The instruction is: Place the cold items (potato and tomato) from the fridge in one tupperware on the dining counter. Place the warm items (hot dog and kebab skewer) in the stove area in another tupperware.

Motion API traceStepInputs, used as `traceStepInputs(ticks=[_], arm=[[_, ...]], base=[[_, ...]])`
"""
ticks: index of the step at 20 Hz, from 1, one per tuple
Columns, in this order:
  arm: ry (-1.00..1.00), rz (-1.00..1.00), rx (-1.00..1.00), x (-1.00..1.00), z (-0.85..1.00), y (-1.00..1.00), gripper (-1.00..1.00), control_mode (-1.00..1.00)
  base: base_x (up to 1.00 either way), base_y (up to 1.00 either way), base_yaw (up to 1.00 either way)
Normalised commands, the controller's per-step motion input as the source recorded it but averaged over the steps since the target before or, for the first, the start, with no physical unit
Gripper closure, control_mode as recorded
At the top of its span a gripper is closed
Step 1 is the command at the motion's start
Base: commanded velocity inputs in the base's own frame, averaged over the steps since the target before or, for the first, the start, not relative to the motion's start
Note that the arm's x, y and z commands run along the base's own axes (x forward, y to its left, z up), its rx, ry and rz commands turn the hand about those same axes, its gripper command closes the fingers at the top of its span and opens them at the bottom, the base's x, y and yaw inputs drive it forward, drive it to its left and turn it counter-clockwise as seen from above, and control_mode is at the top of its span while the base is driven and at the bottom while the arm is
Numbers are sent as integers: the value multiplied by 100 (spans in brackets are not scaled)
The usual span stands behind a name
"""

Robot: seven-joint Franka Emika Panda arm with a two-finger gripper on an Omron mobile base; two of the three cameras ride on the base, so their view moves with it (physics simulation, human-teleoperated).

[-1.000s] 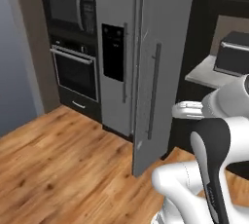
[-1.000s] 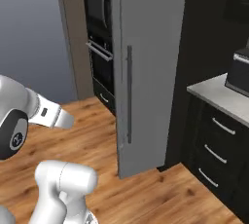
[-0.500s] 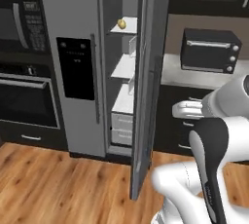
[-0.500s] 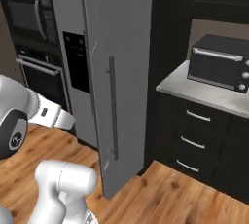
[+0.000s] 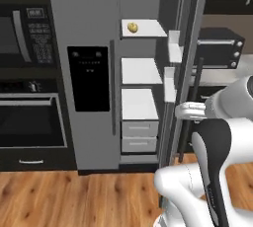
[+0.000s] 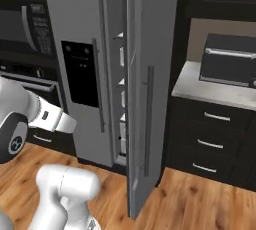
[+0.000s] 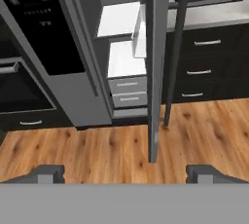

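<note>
Gripper point(image 7: 124, 173) spread wide, holding nothing and touching nothing, fingertips point(image 7: 48, 173) far apart at the bottom of the hand view, hanging over bare wood floor point(image 7: 97, 150) in front of the fridge point(image 5: 94, 73). Aimed at the edge of the open fridge door point(image 7: 156, 62), which stands nearly edge-on toward the hand.

Right-hand fridge door point(image 5: 185, 73) swung out, left door with the black dispenser panel point(image 5: 89, 79) shut. Inside: white shelves point(image 5: 141, 70) stacked one above another, two grey drawers point(image 5: 140, 136) at the bottom. Potato point(image 5: 132, 26), small and yellowish, sitting alone on the top shelf toward its left side, well above and beyond the gripper. Tomato not made out on any shelf from here. Small white bins point(image 5: 174, 53) on the inner face of the open door.

Left of the fridge, a black microwave point(image 5: 24, 38) above a black wall oven point(image 5: 29, 127). Right of the fridge, a pale counter point(image 6: 210, 91) over dark cabinet drawers point(image 6: 215, 139), with a dark toaster oven point(image 6: 230, 61) standing on it. Dark cabinets overhead, warm wood planks underfoot.
</note>
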Motion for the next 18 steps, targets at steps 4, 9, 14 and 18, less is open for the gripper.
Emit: traceStepInputs(ticks=[4,9,14,18], arm=[[0,0,0,0,0,0,-100,100],[0,0,0,0,0,0,-100,100],[0,0,0,0,0,0,-100,100],[0,0,0,0,0,0,-100,100]], base=[[16,72,-27],[44,27,0],[81,38,-11],[49,79,-41]])
